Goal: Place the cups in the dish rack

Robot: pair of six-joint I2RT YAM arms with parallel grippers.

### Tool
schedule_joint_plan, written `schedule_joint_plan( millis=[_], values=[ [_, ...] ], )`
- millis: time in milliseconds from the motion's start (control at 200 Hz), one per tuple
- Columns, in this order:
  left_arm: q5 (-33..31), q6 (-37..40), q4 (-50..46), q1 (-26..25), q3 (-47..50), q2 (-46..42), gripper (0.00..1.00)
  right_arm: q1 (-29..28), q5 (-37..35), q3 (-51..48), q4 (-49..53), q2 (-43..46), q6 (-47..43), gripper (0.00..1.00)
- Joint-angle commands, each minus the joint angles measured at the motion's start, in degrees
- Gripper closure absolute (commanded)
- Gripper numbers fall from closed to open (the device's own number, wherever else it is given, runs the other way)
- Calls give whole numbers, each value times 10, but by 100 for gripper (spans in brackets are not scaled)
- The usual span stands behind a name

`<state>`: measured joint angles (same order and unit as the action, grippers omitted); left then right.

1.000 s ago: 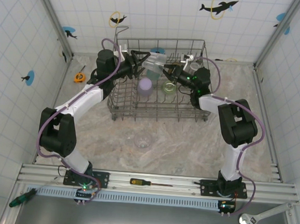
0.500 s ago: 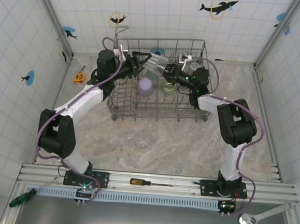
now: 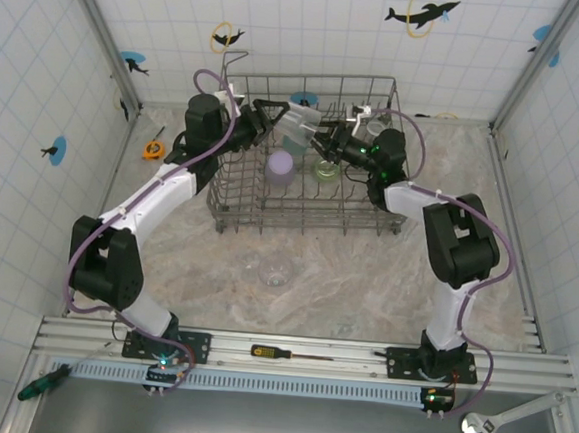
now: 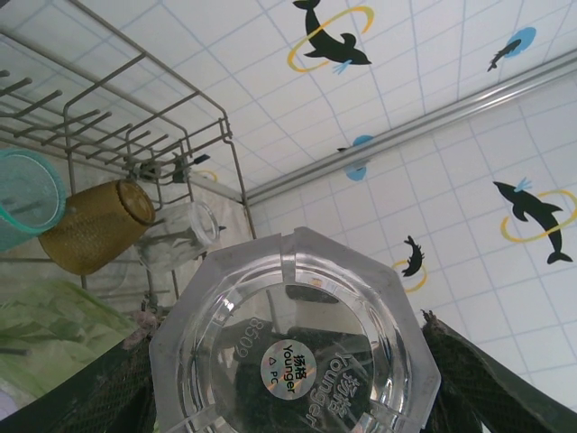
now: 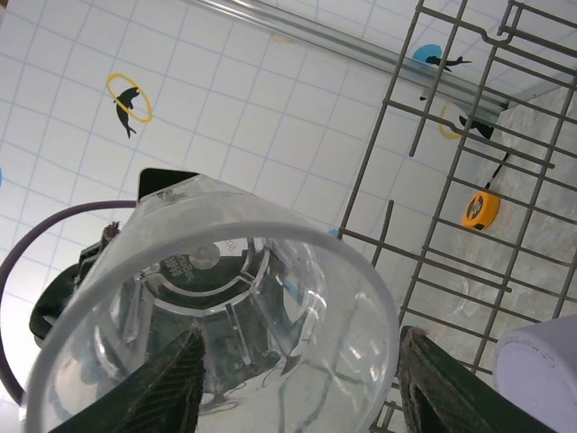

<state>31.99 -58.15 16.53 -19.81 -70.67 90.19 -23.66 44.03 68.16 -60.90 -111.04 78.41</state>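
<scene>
A clear cup [image 3: 300, 125] hangs over the back of the dish rack [image 3: 234, 187] between both arms. My left gripper [image 3: 275, 119] is shut on it; in the left wrist view the octagonal base [image 4: 288, 352] sits between the dark fingers [image 4: 473, 383]. My right gripper [image 3: 322, 138] is open at the cup's mouth [image 5: 216, 316], with one finger [image 5: 451, 388] just outside the rim and the other seen through the clear wall. A lavender cup [image 3: 280, 166] and a pale green cup [image 3: 325, 167] stand in the rack. Teal [image 4: 22, 194], amber [image 4: 95, 225] and clear [image 4: 180, 234] cups lie among the tines.
Another clear cup [image 3: 276, 273] stands on the table in front of the rack. An orange tape measure [image 3: 153, 148] lies by the left wall. A screwdriver [image 3: 269, 352] rests on the front rail, a wrench [image 3: 494, 418] at the near right.
My right gripper's jaws have spread apart off the clear cup. The left gripper has kept its hold, and the cup has shifted slightly left and up.
</scene>
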Motion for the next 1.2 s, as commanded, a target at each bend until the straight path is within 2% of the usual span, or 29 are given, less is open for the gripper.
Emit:
schedule_joint_plan(
  millis=[0, 325, 581, 731, 856, 1196],
  values=[
    [-11, 29, 5, 7, -28, -30, 100, 7, 7, -16, 12, 38, -22, 39],
    [-105, 142, -103, 9, -56, -53, 100, 24, 8, -43, 64, 73, -63, 34],
    [-217, 254, -191, 9, -76, -68, 100, 53, 12, -66, 130, 121, -115, 31],
    [-314, 323, -227, 9, -69, -72, 100, 71, 0, -71, 226, 164, -189, 28],
    [-366, 365, -253, 9, -79, -60, 100, 81, -22, -72, 324, 203, -267, 25],
    [-414, 422, -306, 9, -134, -3, 100, 87, -69, -70, 508, 283, -387, 14]
  ],
)
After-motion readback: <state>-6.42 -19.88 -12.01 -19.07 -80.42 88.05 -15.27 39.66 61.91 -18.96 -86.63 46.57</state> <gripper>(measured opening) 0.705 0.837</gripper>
